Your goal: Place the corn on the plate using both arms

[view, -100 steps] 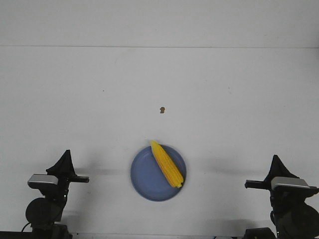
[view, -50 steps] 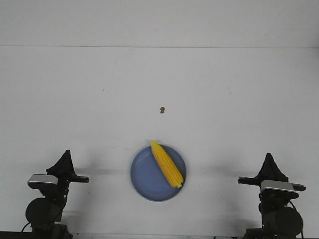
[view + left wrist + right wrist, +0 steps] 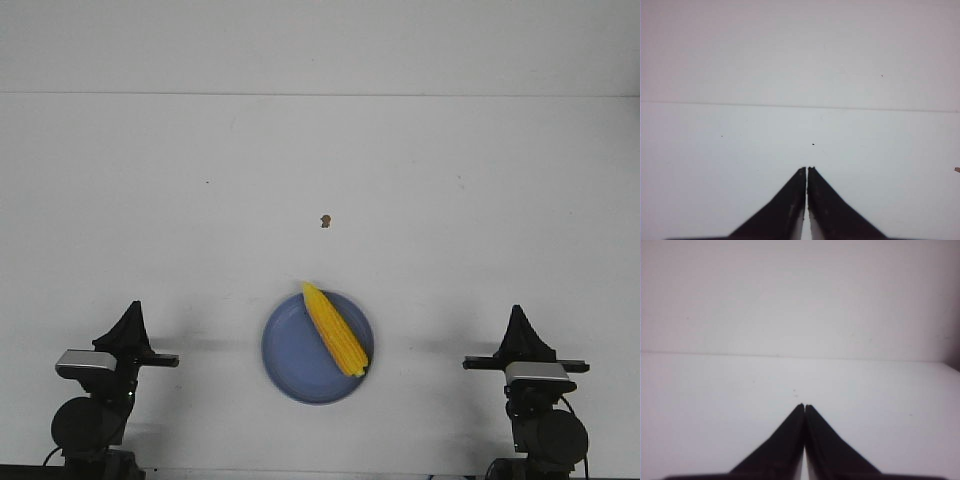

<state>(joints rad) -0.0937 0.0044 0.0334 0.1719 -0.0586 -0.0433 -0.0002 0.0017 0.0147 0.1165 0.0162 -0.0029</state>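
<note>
The yellow-orange corn lies diagonally on the round periwinkle-blue plate at the near middle of the white table, its pale tip reaching the plate's far rim. My left gripper is shut and empty at the near left, well apart from the plate. My right gripper is shut and empty at the near right, also apart from it. The left wrist view shows its gripper closed over bare table. The right wrist view shows its gripper closed likewise. Neither wrist view shows the corn or plate.
A tiny brown speck lies on the table beyond the plate. The table's far edge runs across the back, with a white wall behind it.
My right arm has moved left, towards the middle, and sits a little farther in than a second ago. The left arm, corn and plate have not moved.
</note>
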